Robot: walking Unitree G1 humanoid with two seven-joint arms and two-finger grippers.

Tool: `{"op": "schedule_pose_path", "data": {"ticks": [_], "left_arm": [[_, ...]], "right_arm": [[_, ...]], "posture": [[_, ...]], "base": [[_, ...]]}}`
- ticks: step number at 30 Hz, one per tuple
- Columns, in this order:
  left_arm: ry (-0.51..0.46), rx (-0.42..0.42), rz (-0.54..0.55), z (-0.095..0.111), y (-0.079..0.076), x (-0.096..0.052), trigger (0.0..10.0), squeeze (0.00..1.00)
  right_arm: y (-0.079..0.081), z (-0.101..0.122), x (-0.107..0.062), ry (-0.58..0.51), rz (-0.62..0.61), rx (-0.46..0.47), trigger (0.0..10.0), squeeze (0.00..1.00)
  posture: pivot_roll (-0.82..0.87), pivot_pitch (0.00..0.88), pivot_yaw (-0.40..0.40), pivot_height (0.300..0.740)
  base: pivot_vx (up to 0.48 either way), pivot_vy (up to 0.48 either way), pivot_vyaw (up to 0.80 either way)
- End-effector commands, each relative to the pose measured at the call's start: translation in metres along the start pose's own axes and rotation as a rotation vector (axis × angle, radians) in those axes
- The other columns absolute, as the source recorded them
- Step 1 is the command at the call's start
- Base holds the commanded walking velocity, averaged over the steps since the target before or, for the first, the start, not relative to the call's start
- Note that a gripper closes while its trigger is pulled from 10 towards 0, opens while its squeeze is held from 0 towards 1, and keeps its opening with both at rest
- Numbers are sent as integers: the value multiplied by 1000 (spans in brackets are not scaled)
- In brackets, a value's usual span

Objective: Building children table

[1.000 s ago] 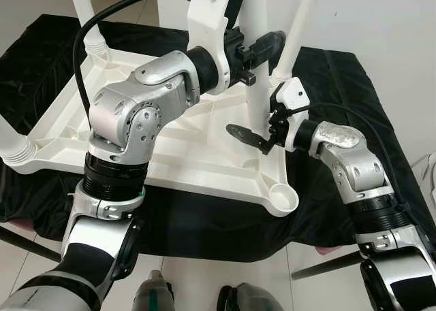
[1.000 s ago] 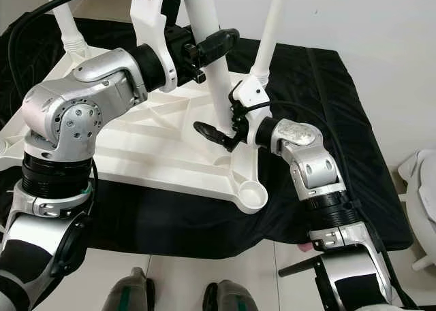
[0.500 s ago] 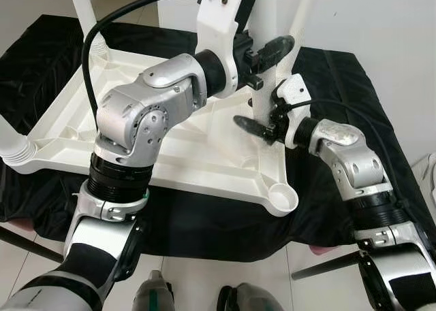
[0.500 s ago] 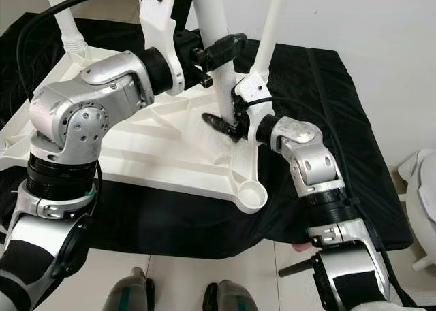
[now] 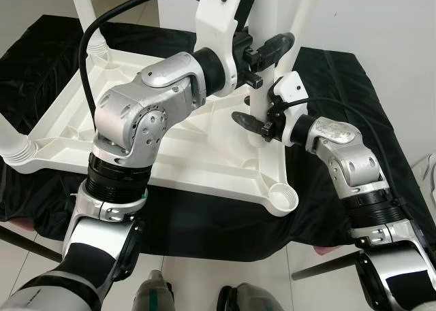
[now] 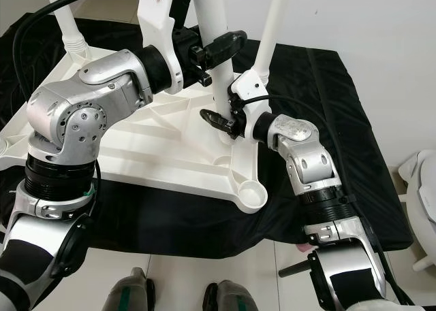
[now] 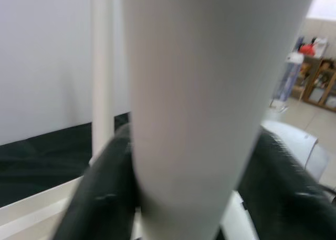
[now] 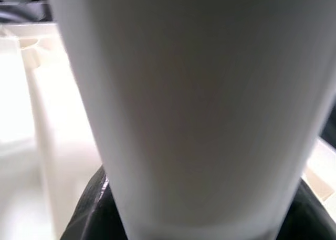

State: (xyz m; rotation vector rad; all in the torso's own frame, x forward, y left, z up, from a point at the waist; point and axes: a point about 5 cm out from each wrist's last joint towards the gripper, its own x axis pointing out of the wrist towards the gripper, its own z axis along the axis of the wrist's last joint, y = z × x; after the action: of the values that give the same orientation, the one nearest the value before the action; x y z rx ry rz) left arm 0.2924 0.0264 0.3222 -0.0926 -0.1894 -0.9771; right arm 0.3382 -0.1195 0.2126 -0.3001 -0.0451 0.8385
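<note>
A white plastic children's table [image 5: 170,144] lies upside down on a black cloth [image 5: 340,73]. Three white legs stand in its corner sockets: far left [image 5: 85,11], near left [image 5: 10,141] and far right [image 5: 303,18]. A loose white leg [image 5: 261,86] stands upright over the table's right side. My left gripper [image 5: 263,52] is shut on it high up. Below it, my right gripper [image 5: 259,124] is shut on the leg near its lower end. The near right corner socket [image 5: 283,199] holds no leg. In the wrist views the leg [image 7: 194,119] [image 8: 199,103] sits between black fingers [image 7: 100,198].
The cloth-covered surface ends just in front of the table, with pale tiled floor [image 5: 204,270] below. My feet [image 5: 155,297] show at the bottom edge. A dark rod [image 5: 327,265] sticks out near the right front. A white object [image 6: 422,182] stands at the far right.
Both grippers have shifted a little to the right with the leg. The right gripper has stayed at about the same height, and the left elbow has moved only slightly.
</note>
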Motion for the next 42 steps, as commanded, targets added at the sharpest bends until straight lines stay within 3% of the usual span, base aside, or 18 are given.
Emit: {"op": "schedule_pose_path", "data": {"ticks": [1, 13, 14, 16, 17, 30, 33, 42], "left_arm": [[-43, -6, -111, 7, -18, 2, 10000, 1000], [-107, -140, -139, 15, -18, 0, 10000, 1000], [-112, -159, -129, 16, -17, -1, 10000, 839], [-106, -149, -115, 16, -15, -2, 10000, 839], [-95, -138, -80, 14, -10, -3, 10000, 0], [-85, -124, 96, -8, 17, -18, 10000, 0], [-44, -102, 257, -30, 36, -29, 10000, 0], [9, -60, 364, -55, 44, -47, 10000, 0]], "right_arm": [[-12, -5, -2, 39, -85, 32, 10000, 0], [-23, -3, 2, 5, -206, 69, 10000, 0], [-25, -2, 2, -9, -232, 83, 10000, 0], [-25, -1, 3, -17, -239, 88, 10000, 0], [-26, 0, 3, -35, -254, 90, 10000, 0], [-29, 4, 1, -147, -376, 147, 10000, 0], [-23, 2, -2, -189, -429, 209, 10000, 0], [-19, -2, -10, -241, -523, 281, 10000, 0]], "posture": [[17, 26, -58, 740], [20, 33, -57, 740], [21, 32, -57, 740], [21, 32, -57, 740], [19, 30, -56, 740], [10, 33, -66, 740], [5, 31, -59, 740], [7, 21, -50, 740]], "base": [[0, 0, 0], [0, 0, 0], [0, 0, 0], [0, 0, 0], [0, 0, 0], [0, 0, 0], [0, 0, 0], [0, 0, 0]]}}
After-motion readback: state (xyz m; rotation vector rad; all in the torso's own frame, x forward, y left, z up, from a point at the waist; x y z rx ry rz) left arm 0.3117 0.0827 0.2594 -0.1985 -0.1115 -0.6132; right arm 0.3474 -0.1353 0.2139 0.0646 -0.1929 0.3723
